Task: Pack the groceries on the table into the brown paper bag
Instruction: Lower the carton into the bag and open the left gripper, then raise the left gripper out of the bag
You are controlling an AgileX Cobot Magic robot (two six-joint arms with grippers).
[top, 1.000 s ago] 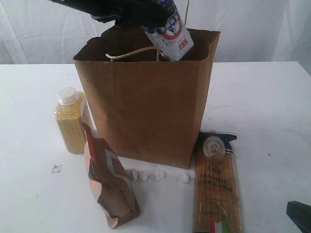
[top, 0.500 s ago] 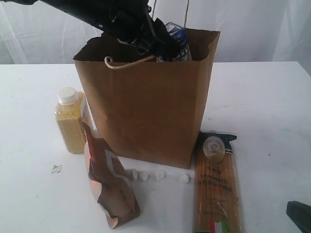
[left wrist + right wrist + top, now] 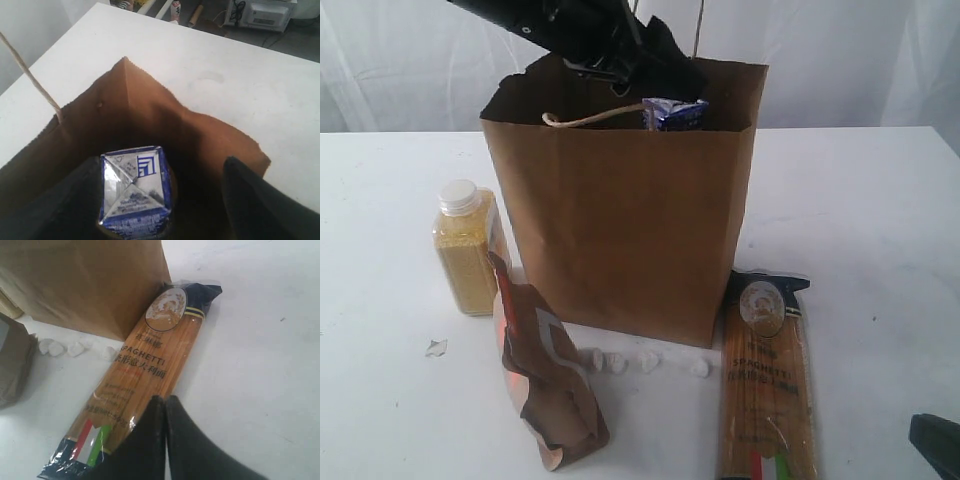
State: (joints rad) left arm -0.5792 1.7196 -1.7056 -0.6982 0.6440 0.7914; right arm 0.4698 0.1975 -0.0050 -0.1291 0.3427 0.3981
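Note:
The brown paper bag (image 3: 630,230) stands upright in the middle of the table (image 3: 860,220). My left gripper (image 3: 655,65) hangs over the bag's mouth. In the left wrist view the left gripper (image 3: 162,167) is open, and the small blue-white carton (image 3: 135,192) stands inside the bag (image 3: 150,110) with a wide gap to one finger (image 3: 255,200). The carton's top (image 3: 675,112) just shows at the rim. My right gripper (image 3: 165,402) is shut and empty, above the table to the right of the spaghetti packet (image 3: 150,365).
A yellow-filled bottle (image 3: 467,250) stands left of the bag. A brown-orange foil pouch (image 3: 545,380) leans in front of the bottle. The spaghetti packet (image 3: 765,385) lies right of the bag. Small white crumbs (image 3: 640,362) lie along the bag's foot.
The left gripper came down into the bag's mouth with the carton, then its jaws spread. The carton now sits lower, only its top at the rim. The right arm stayed still.

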